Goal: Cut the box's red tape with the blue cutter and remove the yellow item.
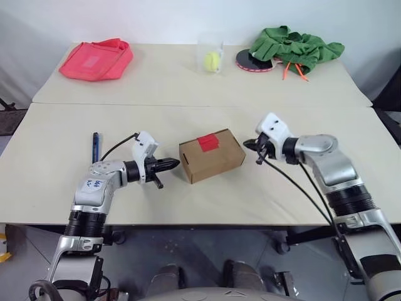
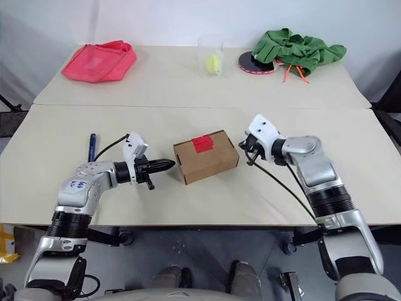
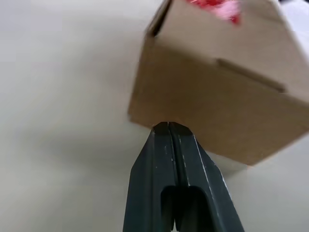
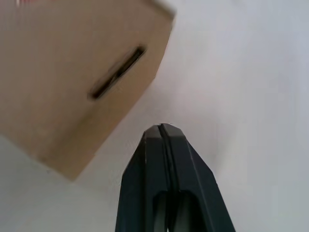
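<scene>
Two sets of fingers, mine, and both are pressed flat together, gripping nothing. My left fingers (image 1: 170, 164) point at the box (image 1: 212, 155) from its left end, tips just short of the cardboard; in the left wrist view that end of the carton looms right above my closed tips (image 3: 169, 126). My right fingers (image 1: 255, 150) hover off the box's right end, a small gap between them and it, and the right wrist view puts the slotted end flap up past my shut tips (image 4: 161, 128). The box sits on the surface (image 1: 56, 188) in the middle of the near half, turned a little askew to the front edge, flaps closed. The red tape (image 1: 207, 142) is a square patch on its top face, toward the far side, uncut as far as I can see. The blue cutter (image 1: 96, 146) lies flat toward the left edge of the surface, well apart from the box and beyond my left arm, untouched. Along the far edge there's a pink-red bag (image 1: 97, 59) at the left corner, a clear cup with a yellow-green ball (image 1: 212, 60) in the middle, and a green cloth (image 1: 294, 49) heaped over a dark disc toward the right corner.
</scene>
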